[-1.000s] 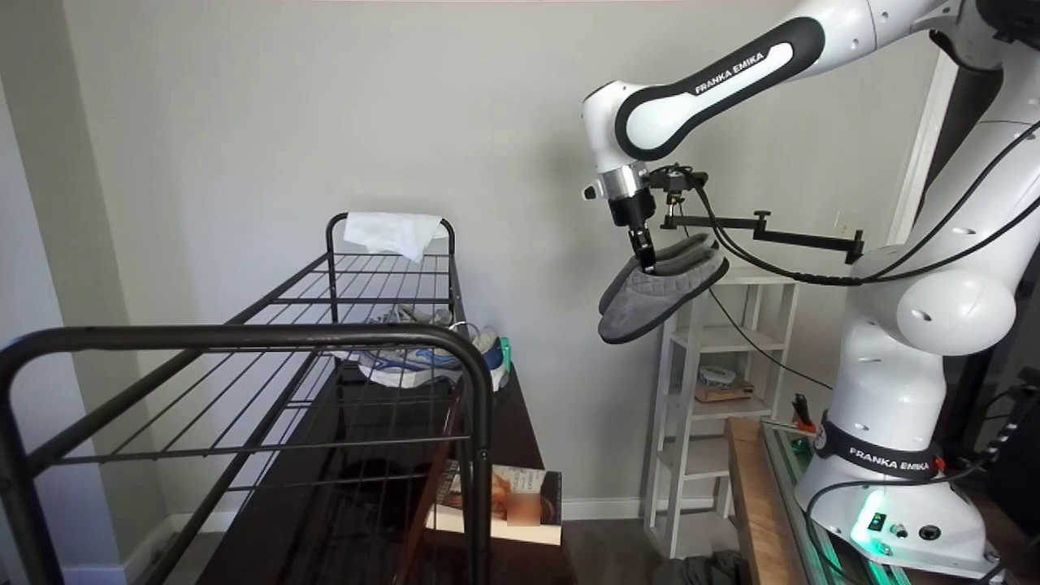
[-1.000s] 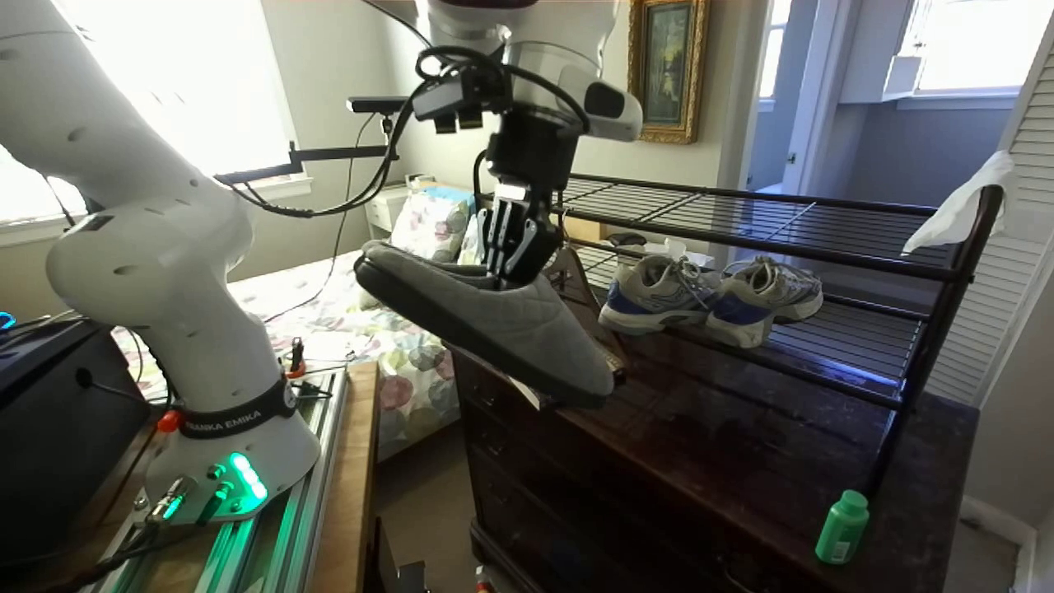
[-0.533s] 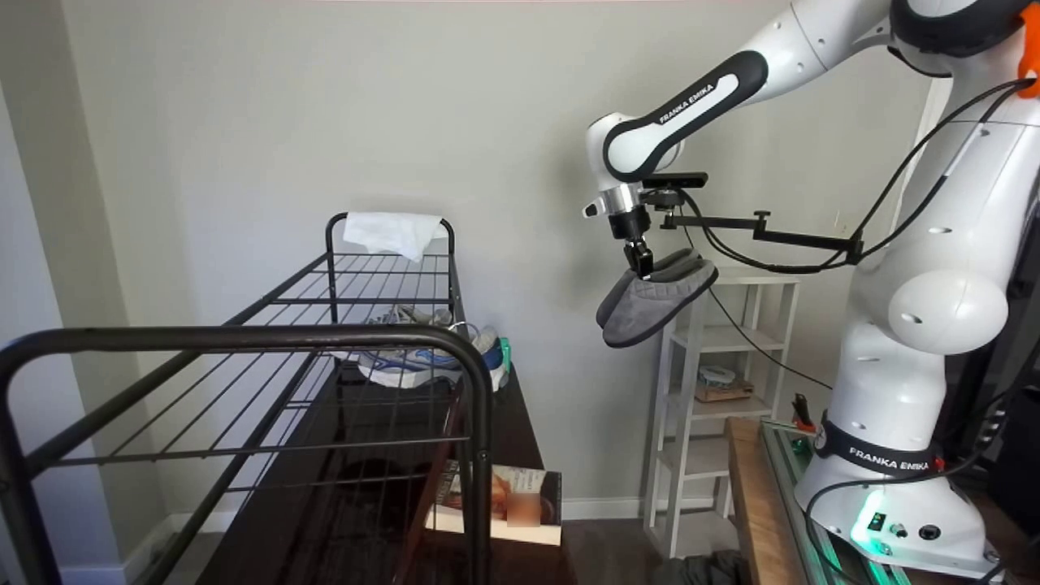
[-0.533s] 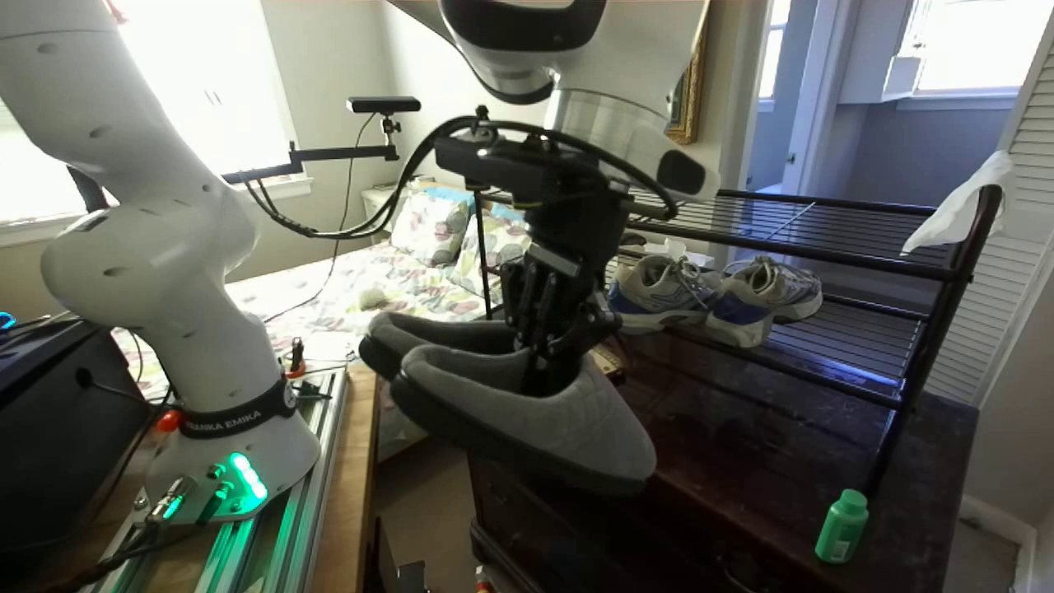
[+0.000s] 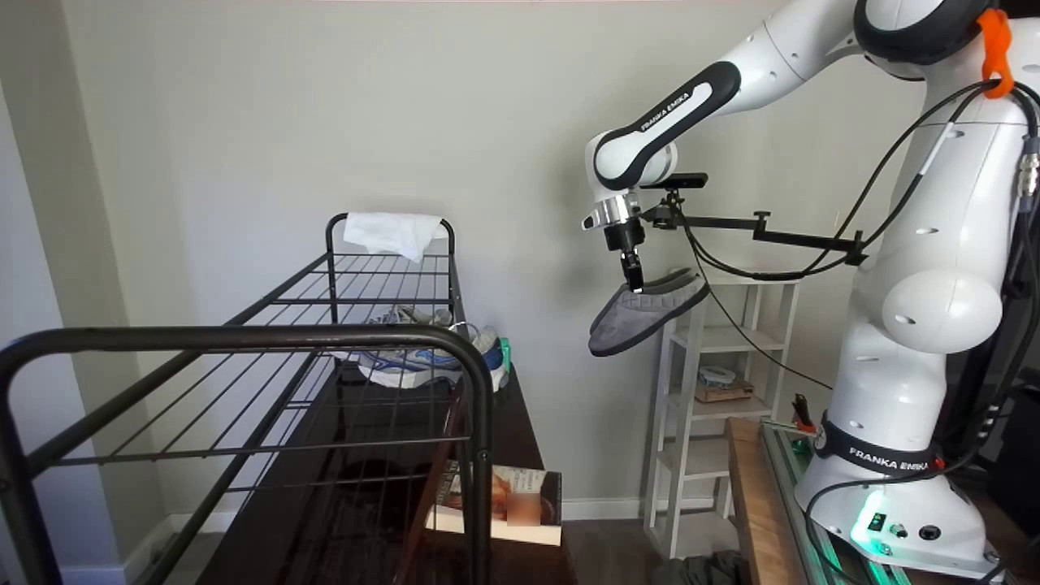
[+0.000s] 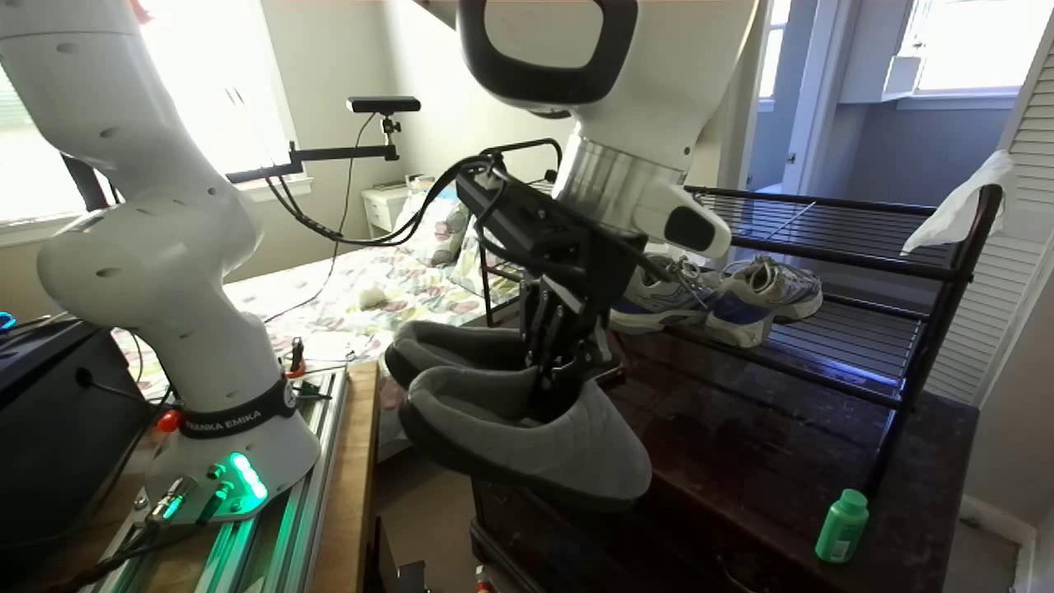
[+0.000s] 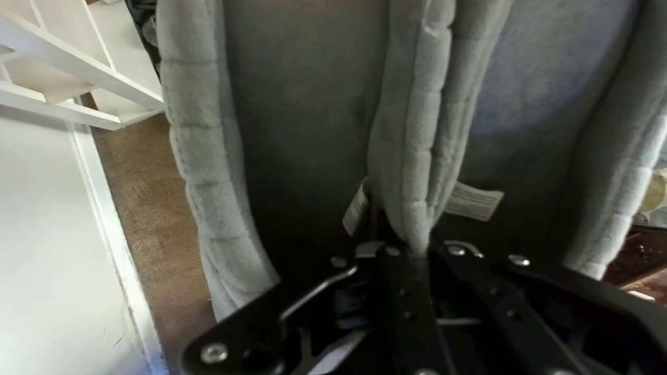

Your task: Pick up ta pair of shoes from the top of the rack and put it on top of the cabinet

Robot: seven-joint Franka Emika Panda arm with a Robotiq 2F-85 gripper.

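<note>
The wrist view looks down into the two grey slippers (image 6: 597, 445). Only there can you see two white tags (image 7: 475, 201), one in each slipper, with print too small to read. In an exterior view a thick book (image 5: 508, 502) is on the cabinet (image 6: 725, 436), partly behind the black rack (image 5: 244, 337). In an exterior view there is a bed (image 6: 321, 284) with a flowery cover, and a green bottle (image 6: 841, 527) standing up on the cabinet. Both exterior views show a white cloth (image 5: 394, 231) hung over an end of the rack.

The rack stands on the cabinet and has two sneakers (image 6: 753, 305) on its lower level. A white shelf (image 5: 697, 459) by the wall (image 5: 528, 162) holds a small brown box (image 5: 723, 393). A round pale thing (image 5: 717, 374) is at the top of the box, and I cannot tell if it sits in it or on it.

The slippers hang in the air, up off the rack, side by side, with their toes tipped down. The pincer (image 7: 417, 252) is pinching both at once. Its fingers (image 7: 401, 291) reach inside, one in each slipper, and squeeze the two inner sides, which touch in the middle. In the wrist view, one slipper bulges out to each side of the pincer.
</note>
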